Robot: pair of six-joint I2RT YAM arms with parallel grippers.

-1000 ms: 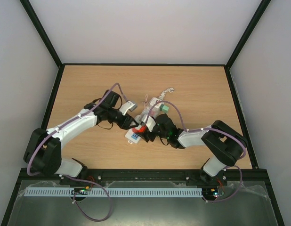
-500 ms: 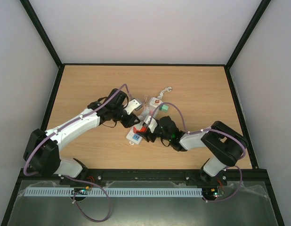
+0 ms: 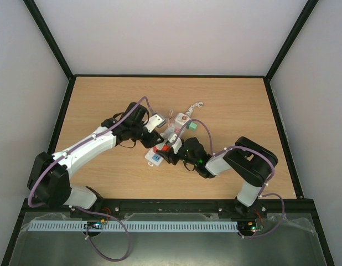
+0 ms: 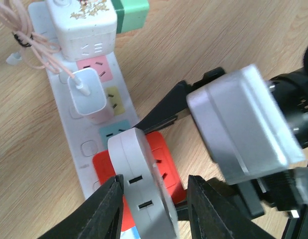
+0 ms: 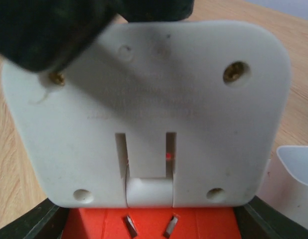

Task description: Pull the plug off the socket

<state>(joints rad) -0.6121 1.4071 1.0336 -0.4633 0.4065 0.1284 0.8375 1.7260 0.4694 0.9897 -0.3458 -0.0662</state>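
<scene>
Evidently the work is shared: the right gripper (image 5: 151, 224) presses its fingers against both sides of the red adapter (image 4: 164, 164), which is seated on the power strip (image 4: 59, 104) lying slantwise at mid-table, probably to steady it. The left gripper (image 4: 154, 189) straddles the white plug (image 4: 144, 194) standing on that adapter — fingers apart, not yet clamped. Farther along the strip sit a USB charger (image 4: 86, 94), its pink cable (image 4: 29, 40), a white cube adapter (image 4: 81, 25) and a green block (image 4: 131, 12). The right arm's grey housing (image 4: 241, 124) crowds in just beside the plug.
</scene>
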